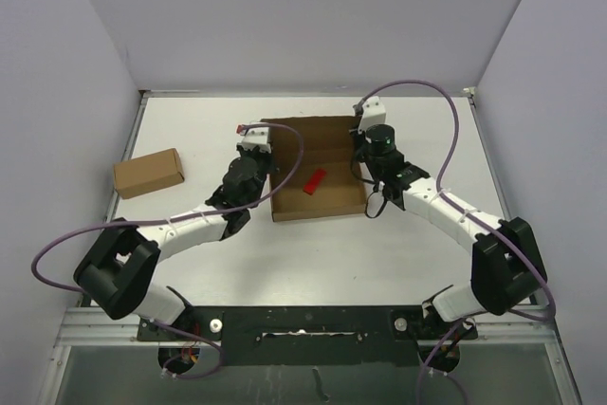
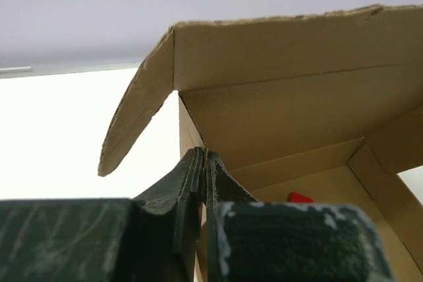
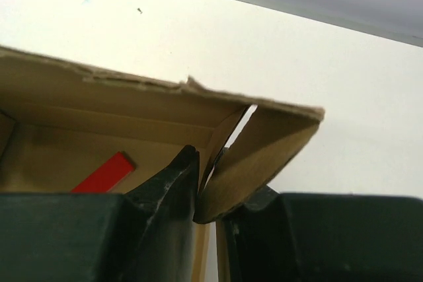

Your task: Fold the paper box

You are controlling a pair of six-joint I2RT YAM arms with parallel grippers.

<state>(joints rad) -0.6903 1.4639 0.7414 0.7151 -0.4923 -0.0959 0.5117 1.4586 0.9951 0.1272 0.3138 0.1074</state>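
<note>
Paper box (image 1: 322,198) sits centre frame in the top view, on the white table (image 1: 313,253), between the two arms. One paper box. One smaller cardboard box (image 1: 149,174) well apart at mid-left, untouched. One red block (image 1: 314,181) lying on the floor inside the paper box. Two grippers, both at the box's upper corners.

Left gripper (image 2: 202,158): jaws pressed together on the left side wall, thin cardboard edge pinched between them, near the far-left corner. Right gripper (image 3: 210,179): jaws nearly together, with the right side wall and the corner flap between them. It reads as a pinch, though the outer finger is mostly hidden behind the flap.

Progress, judged: partly formed. The box already reads as an open tray, with the far wall and both side walls standing. Not done: the far-left corner flap (image 2: 135,113) splays outward in the left wrist view, upper left of the box. The far-right corner flap (image 3: 254,156) also angles outward, with a gap of daylight at the corner. Neither is tucked. The near edge at the bottom of the tray looks low, but its state is hard to tell. Top is open, nothing closed over it. Left to do: corner flaps in, walls locked, top shut. Slits not visible here.
</note>
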